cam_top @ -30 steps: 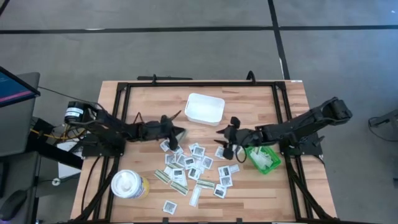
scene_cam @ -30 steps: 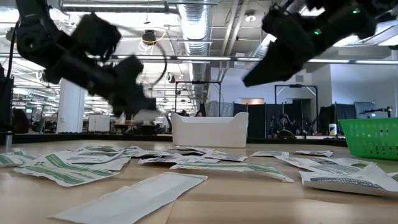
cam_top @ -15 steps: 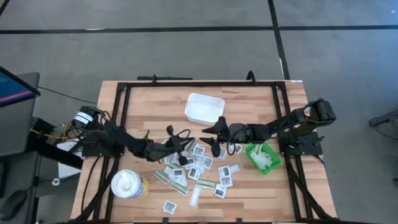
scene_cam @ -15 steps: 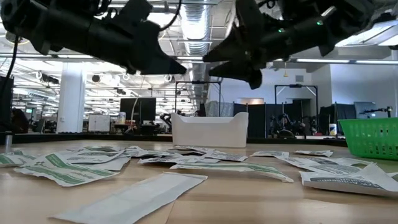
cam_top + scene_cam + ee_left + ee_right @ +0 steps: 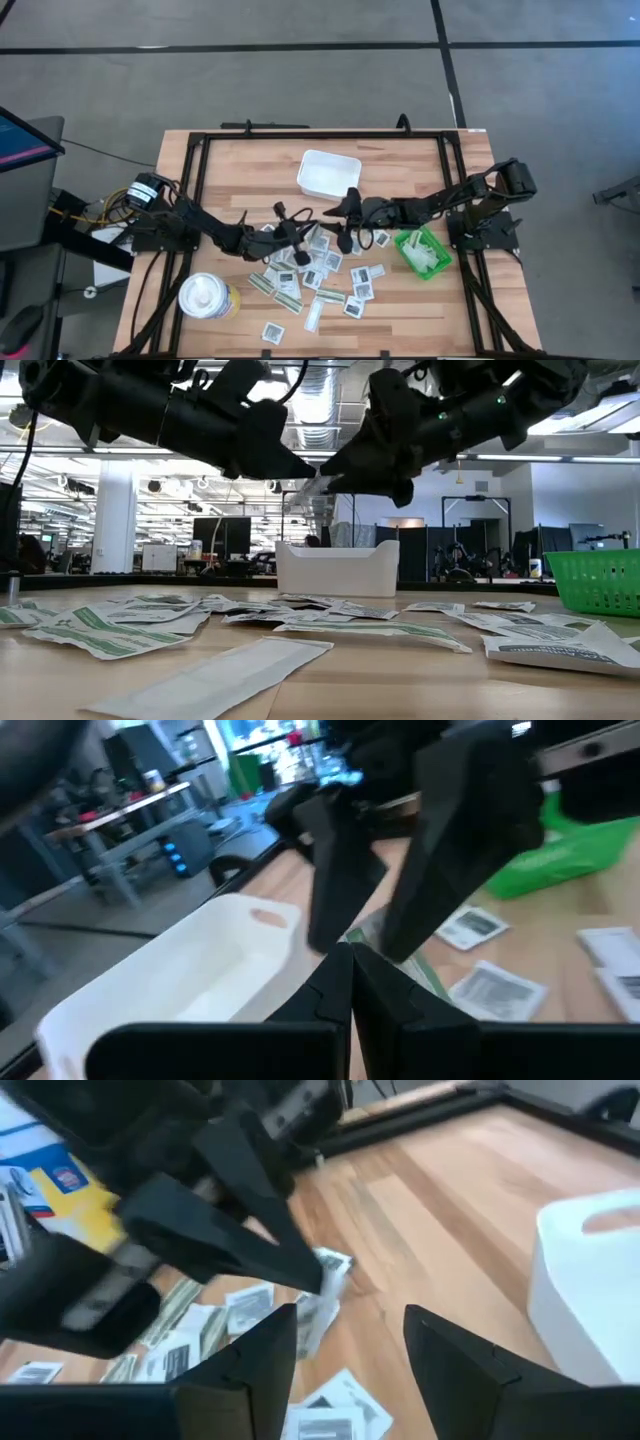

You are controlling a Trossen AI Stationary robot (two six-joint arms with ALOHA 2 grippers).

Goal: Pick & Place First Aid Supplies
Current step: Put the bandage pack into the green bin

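A: Look at your left gripper [image 5: 305, 228] first. Its fingers [image 5: 345, 985] are pressed together, and a small packet [image 5: 325, 1280] hangs pinched at their tips, lifted off the table.

B: And your right gripper [image 5: 345, 225]?

A: Its fingers [image 5: 250, 1370] stand wide apart with nothing between them. It sits just opposite the left one, tip to tip, over the upper edge of the pile. The pinched packet hangs near its spread fingers; you cannot tell if it touches them.

B: Where are the rest?

A: Your first aid supplies [image 5: 315, 275] lie scattered across the middle of the wooden table [image 5: 250, 165], square white packets and narrow olive strips alike. The white tray [image 5: 328, 173] sits just beyond both grippers, and the green bin [image 5: 422, 252] is under your right arm. A round white container [image 5: 207, 296] stands near the left front corner.
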